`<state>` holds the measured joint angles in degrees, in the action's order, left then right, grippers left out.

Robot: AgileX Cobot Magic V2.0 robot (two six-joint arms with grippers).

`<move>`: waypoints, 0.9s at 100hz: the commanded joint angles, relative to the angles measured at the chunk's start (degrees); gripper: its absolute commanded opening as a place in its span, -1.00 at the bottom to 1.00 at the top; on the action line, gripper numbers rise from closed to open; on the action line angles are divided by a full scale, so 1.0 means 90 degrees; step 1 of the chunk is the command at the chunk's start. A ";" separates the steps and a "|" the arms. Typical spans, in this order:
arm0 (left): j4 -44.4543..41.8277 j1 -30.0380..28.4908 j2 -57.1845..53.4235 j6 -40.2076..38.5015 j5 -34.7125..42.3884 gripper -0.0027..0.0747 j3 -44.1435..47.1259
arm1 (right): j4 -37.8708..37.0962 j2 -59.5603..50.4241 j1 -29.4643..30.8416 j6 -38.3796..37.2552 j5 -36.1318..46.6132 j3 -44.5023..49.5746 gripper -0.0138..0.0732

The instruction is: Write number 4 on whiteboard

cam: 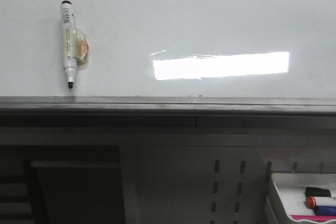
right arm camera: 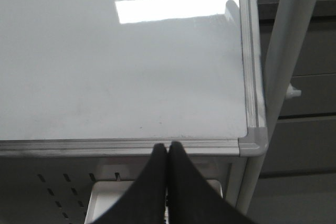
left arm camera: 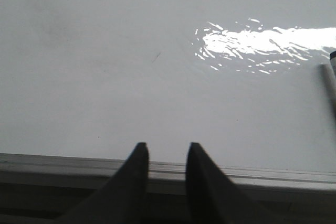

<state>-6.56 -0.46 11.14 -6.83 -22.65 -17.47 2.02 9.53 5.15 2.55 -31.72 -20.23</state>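
The whiteboard [cam: 210, 19] fills the upper front view, glossy white with a bright rectangular reflection and a grey bottom rim [cam: 168, 104]. No number 4 shows on it. A white marker [cam: 67, 43] with a black tip pointing down is stuck to the board at the left, yellowish tape around its middle. Its edge shows in the left wrist view [left arm camera: 329, 80]. My left gripper [left arm camera: 166, 149] is open and empty, just over the bottom rim [left arm camera: 63, 163]. My right gripper [right arm camera: 168, 148] is shut and empty at the rim near the board's corner [right arm camera: 253, 142]. Neither gripper shows in the front view.
A small white tray [cam: 302, 198] with a red-capped marker [cam: 320, 201] and others sits at the lower right, also under my right gripper [right arm camera: 105, 203]. A perforated grey panel [cam: 226, 182] lies below the board. A white stand post [right arm camera: 283, 66] runs beside the board's right edge.
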 commanded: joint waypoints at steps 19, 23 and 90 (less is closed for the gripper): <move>0.0965 0.0105 0.0919 -0.0008 0.2112 0.29 -0.0127 | 0.0171 0.0177 0.0019 0.0000 0.0293 -0.0229 -0.83; 0.1026 0.0215 0.1068 -0.0008 0.2112 0.29 -0.0136 | 0.0171 0.0177 0.0019 0.0000 0.0278 -0.0229 -0.83; 0.1159 0.3769 0.5460 -0.0008 0.4645 0.29 -0.0756 | 0.0183 0.0177 0.0019 0.0000 -0.0265 -0.0229 -0.83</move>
<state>3.07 31.64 55.07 -6.83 11.41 -20.30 3.57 9.92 5.15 2.47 -37.61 -20.23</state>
